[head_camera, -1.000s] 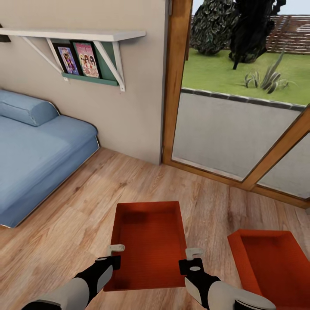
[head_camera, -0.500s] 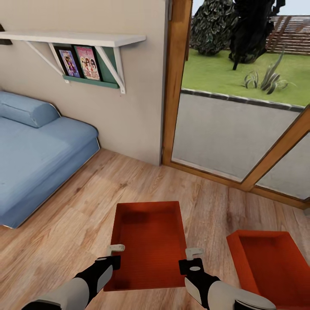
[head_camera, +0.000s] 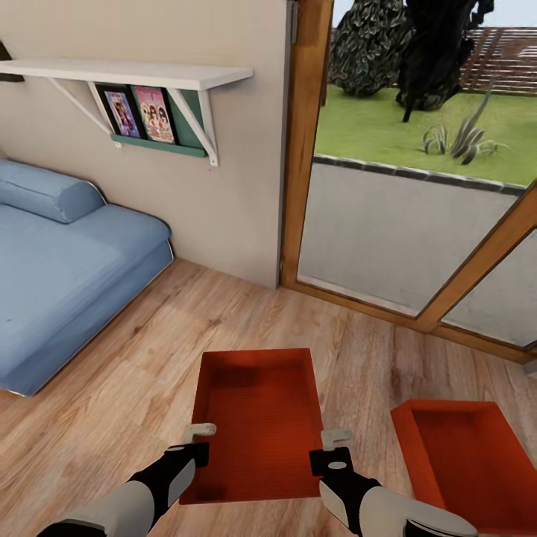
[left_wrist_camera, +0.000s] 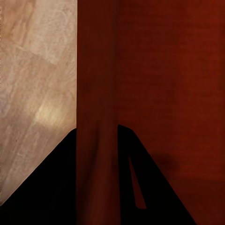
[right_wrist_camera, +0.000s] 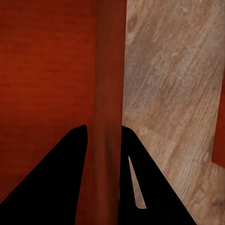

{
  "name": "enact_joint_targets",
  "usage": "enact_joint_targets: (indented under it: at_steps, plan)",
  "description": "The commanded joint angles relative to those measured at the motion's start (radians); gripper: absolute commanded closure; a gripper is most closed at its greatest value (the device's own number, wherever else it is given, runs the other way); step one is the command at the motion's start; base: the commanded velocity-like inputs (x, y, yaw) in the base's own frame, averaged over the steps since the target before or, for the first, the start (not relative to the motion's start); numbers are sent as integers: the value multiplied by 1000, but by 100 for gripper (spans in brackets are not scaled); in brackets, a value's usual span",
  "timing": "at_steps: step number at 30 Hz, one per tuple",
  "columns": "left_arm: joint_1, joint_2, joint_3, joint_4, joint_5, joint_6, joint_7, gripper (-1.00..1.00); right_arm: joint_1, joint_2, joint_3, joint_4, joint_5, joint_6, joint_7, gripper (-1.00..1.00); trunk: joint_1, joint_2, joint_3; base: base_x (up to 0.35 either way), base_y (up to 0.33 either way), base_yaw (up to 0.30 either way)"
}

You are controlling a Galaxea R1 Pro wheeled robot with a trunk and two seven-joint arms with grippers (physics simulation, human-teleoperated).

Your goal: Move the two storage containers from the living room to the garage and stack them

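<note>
Now both claws, left claw and right claw, on one storage container

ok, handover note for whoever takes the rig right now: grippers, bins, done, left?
Left gripper: shut on the left wall of the orange-red open-top plastic bin in front of the robot.
Right gripper: shut on that bin's right wall, which runs between its fingers in the right wrist view.
Second orange-red bin: on the light wood-plank floor to the right, untouched.
Location: living room, by the blue sofa and the wood-framed glass door.
Done: two-handed grip on the first bin.
Left: carry both bins to the garage, set one down, stack the other on it.
</note>
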Motion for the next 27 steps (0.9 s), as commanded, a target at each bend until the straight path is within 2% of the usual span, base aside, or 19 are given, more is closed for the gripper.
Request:
enact_joint_targets:
  at_steps: [1,27]
  plan:
    - [1,0,-1,2,4,7,12,100,-1,1,0,-1,1,-29,-6,100,-4,7,3,0,0,0]
    - [1,0,-1,2,4,7,12,100,-1,1,0,-1,1,-30,-8,100,-104,189,84,0,0,0]
